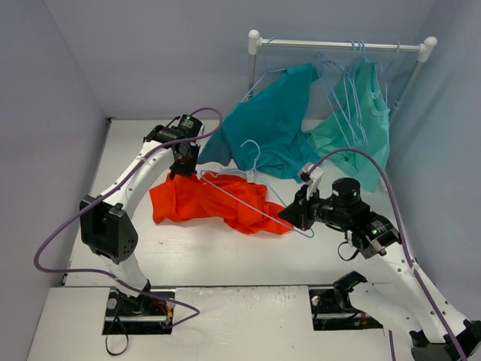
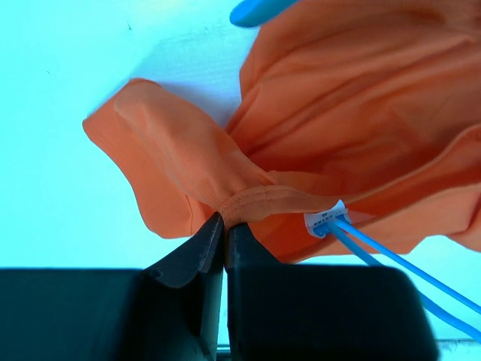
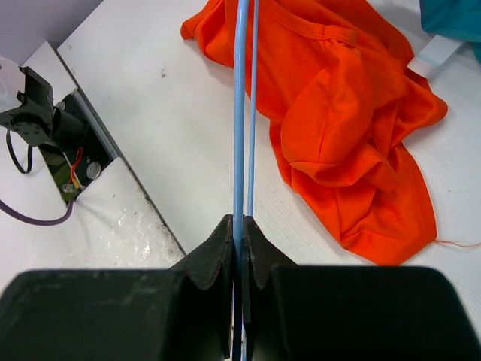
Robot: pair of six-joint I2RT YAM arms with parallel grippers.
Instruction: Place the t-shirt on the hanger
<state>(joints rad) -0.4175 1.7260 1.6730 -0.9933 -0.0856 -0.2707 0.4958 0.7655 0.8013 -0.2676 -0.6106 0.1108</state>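
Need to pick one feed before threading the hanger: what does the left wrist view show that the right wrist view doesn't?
Only left wrist: the left gripper shut on a fold of the t-shirt at its neck band, and the white label beside it, where the wires of the hanger end. Only right wrist: the right gripper shut on the hanger wire, another part of the crumpled t-shirt lying on the table, and an arm base at the table's edge. Both: the orange t-shirt and the blue hanger.

High rear view overlooks table (image 1: 225, 252); close wrist views share the t-shirt (image 1: 197, 200).
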